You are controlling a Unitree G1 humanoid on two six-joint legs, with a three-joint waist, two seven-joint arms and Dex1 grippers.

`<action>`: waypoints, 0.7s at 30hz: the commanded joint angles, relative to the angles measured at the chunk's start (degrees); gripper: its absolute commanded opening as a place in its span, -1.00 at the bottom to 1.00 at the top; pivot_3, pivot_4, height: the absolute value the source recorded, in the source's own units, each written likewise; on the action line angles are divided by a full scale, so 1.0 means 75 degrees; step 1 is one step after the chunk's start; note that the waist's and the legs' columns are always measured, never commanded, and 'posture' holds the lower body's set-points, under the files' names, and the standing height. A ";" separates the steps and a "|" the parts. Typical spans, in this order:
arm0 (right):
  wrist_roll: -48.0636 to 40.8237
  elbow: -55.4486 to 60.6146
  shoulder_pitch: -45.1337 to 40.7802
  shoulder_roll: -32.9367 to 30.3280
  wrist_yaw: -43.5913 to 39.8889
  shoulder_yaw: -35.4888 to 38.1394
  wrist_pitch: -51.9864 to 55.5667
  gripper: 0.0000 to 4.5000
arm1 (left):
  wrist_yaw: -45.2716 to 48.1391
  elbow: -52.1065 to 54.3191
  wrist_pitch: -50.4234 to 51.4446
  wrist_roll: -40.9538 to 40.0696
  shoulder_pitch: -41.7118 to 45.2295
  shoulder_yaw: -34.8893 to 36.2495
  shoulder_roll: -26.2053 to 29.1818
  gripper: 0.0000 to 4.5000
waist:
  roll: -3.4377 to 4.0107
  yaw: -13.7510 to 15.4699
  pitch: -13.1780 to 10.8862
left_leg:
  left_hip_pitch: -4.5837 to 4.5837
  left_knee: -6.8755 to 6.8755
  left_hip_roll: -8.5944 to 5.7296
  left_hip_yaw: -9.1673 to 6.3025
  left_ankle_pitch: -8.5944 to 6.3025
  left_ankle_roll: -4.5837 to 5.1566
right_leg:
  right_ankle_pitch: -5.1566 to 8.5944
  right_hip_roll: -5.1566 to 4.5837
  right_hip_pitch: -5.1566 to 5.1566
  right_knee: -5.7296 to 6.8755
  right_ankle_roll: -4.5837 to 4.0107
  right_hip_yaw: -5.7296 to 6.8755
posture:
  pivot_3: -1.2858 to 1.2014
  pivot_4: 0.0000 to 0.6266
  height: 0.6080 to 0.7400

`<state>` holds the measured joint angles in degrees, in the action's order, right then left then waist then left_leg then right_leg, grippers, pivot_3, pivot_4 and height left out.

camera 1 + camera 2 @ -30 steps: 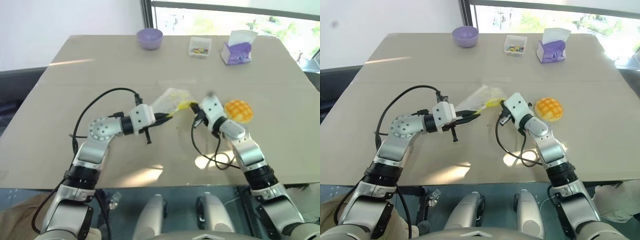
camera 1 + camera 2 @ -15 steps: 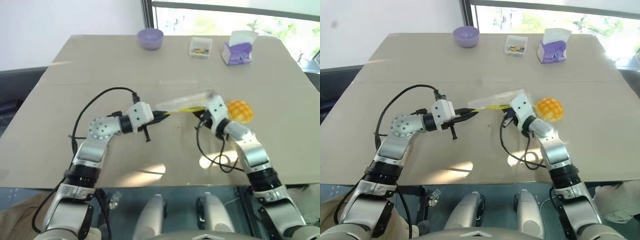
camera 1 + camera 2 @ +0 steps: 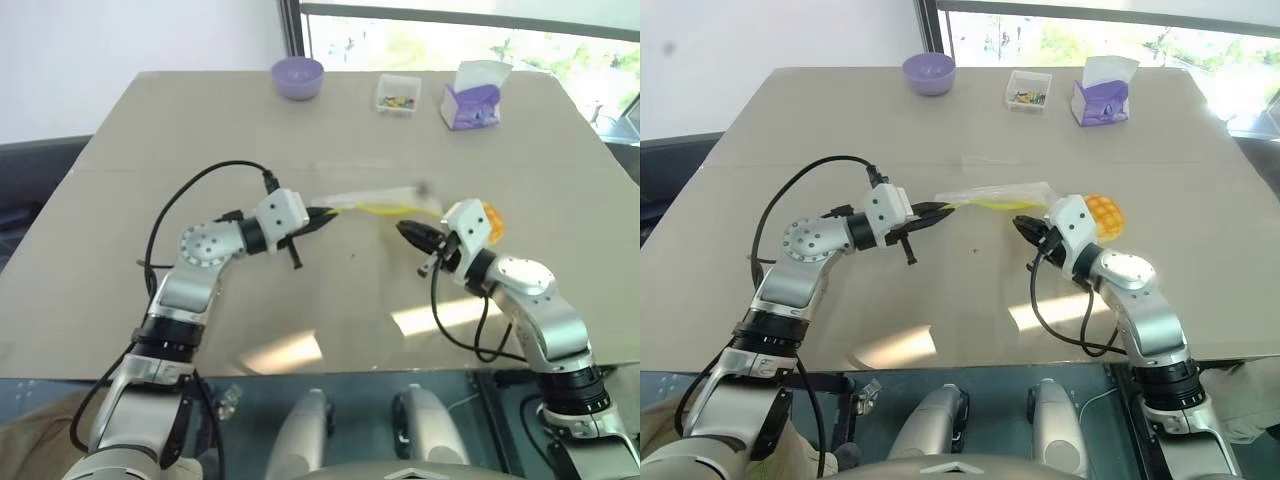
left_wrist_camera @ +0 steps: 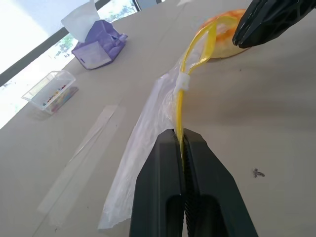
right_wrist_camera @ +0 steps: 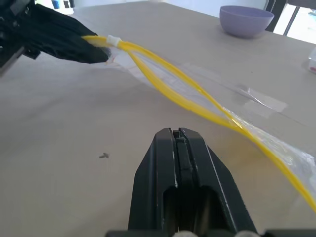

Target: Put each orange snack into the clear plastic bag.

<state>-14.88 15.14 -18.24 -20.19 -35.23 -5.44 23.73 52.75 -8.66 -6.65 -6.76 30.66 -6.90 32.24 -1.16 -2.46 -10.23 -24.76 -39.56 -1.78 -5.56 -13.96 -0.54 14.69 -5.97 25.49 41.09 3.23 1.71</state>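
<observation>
Holding the bag by its zip end, left gripper [image 4: 183, 148] stayed clamped on the yellow zip strip.

The right gripper [image 5: 177, 136], fingers pressed together on nothing, had stayed shut and was still near the clear plastic bag's far end, only a little way from where it was half a second earlier. The bag hung stretched from the left gripper, its zip strip parted into a loop. The orange snack [image 3: 1103, 212] lay on the table [image 3: 180, 130] just behind the right wrist, still outside the bag; loading probably came next. Purple bowl [image 3: 298, 76], small clear box [image 3: 399, 94] and tissue box [image 3: 470, 102] stood well apart along the far edge, leaving open table around the arms.
</observation>
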 commanded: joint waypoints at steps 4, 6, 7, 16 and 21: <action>-0.0116 -0.0166 -0.0393 0.0263 0.0126 0.0050 -0.0225 -0.96 | -0.0051 0.0167 -0.0035 0.0055 0.0170 0.0041 -0.0026 -1.00 | 0.0000 -0.0003 0.0000 | 0.0001 0.0000 0.0000 0.0000 0.0000 0.0000 | 0.0000 0.0001 0.0000 0.0001 0.0000 0.0000 | 0.03 -0.52 -0.12; -0.0088 -0.0310 -0.0479 0.0391 0.0155 -0.0014 -0.0295 -0.96 | -0.0059 0.0219 -0.0018 0.0069 0.0161 0.0030 -0.0040 -1.00 | 0.0000 -0.0001 0.0000 | 0.0000 0.0000 0.0000 -0.0001 0.0000 0.0000 | 0.0000 0.0001 0.0000 0.0001 0.0000 0.0001 | 0.03 -0.52 -0.12; -0.0083 -0.0370 -0.0513 0.0442 0.0158 -0.0031 -0.0319 -0.96 | -0.0064 0.0254 -0.0004 0.0076 0.0151 0.0027 -0.0045 -1.00 | 0.0000 -0.0001 0.0000 | 0.0000 0.0000 0.0000 -0.0001 0.0000 0.0000 | 0.0000 0.0001 0.0000 0.0000 0.0000 0.0001 | 0.03 -0.52 -0.12; -0.0067 -0.0604 -0.0964 0.0712 0.0324 -0.0027 -0.0043 -0.96 | -0.0002 0.0632 0.0115 0.0024 0.0042 -0.0017 -0.0066 -1.00 | 0.0000 -0.0010 0.0000 | 0.0001 0.0000 0.0000 0.0002 0.0000 0.0000 | 0.0000 0.0000 0.0001 0.0002 0.0000 -0.0001 | 0.03 -0.52 -0.12; -0.0694 0.0433 -0.1039 0.0664 0.0398 0.0132 0.0931 -0.96 | -0.0051 0.0792 0.0285 0.0071 -0.0023 -0.0009 -0.0047 -1.00 | 0.0000 -0.0004 0.0000 | -0.0001 0.0000 0.0000 -0.0002 0.0000 -0.0001 | 0.0000 0.0001 0.0003 0.0001 0.0000 0.0000 | 0.03 -0.52 -0.12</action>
<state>-17.57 13.51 -25.55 -14.99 -32.10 -5.70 28.76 52.72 -5.04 -4.75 -6.16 30.62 -7.32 31.62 -1.16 -2.49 -10.23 -24.78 -39.56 -1.78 -5.58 -13.96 -0.54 14.69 -5.97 25.52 41.09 3.23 1.71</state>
